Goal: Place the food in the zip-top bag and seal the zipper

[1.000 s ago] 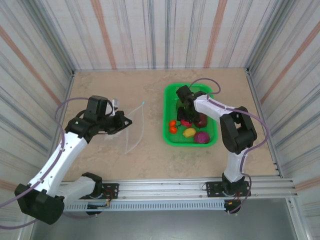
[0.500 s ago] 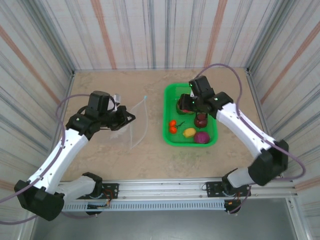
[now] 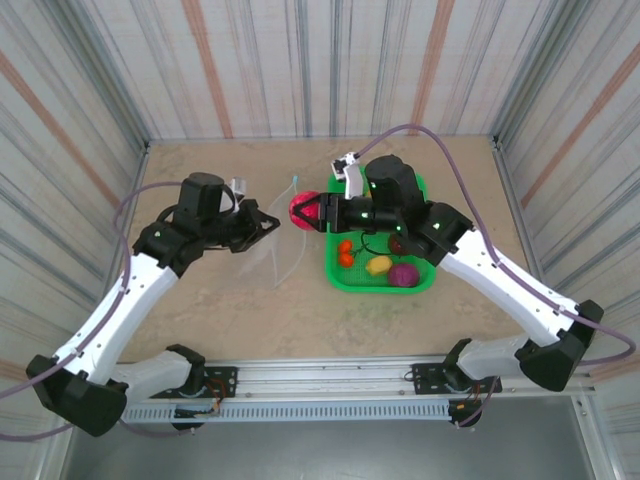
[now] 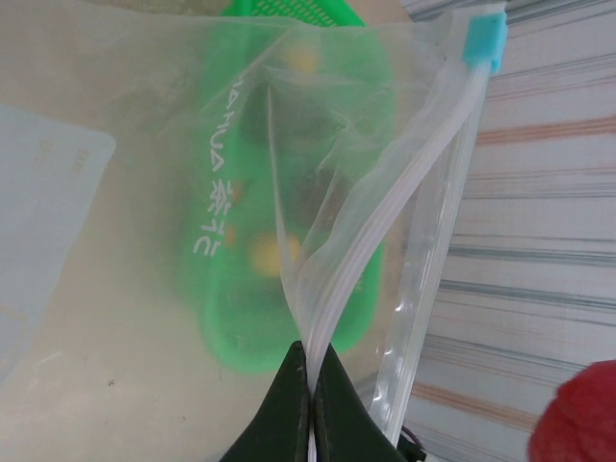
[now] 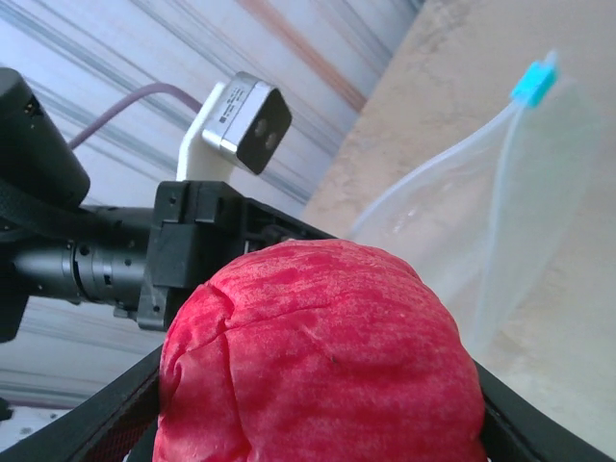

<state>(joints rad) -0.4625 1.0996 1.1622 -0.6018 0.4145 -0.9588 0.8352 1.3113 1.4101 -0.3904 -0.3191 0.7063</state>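
My left gripper (image 3: 264,224) (image 4: 310,364) is shut on one lip of the zipper (image 4: 385,226), holding the clear zip-top bag (image 3: 277,245) (image 5: 500,192) up with its mouth apart. The light-blue slider tab (image 3: 296,180) (image 4: 486,40) (image 5: 534,82) sits at the far end. My right gripper (image 3: 309,214) (image 5: 320,395) is shut on a round magenta-red piece of food (image 3: 299,209) (image 5: 318,346) (image 4: 577,416), just right of the bag's mouth. More food lies in the green basket (image 3: 384,283): orange-red (image 3: 345,253), yellow (image 3: 378,265), purple (image 3: 403,274) and dark red (image 3: 402,240) pieces.
Striped walls close in the tan table (image 3: 200,320) on three sides. The green basket shows through the bag film (image 4: 289,192). The left arm's wrist camera (image 5: 245,125) sits close behind the held fruit.
The right arm has lifted the magenta-red fruit out of the basket and carried it left to the bag's mouth. The left gripper has raised the bag's lip slightly.
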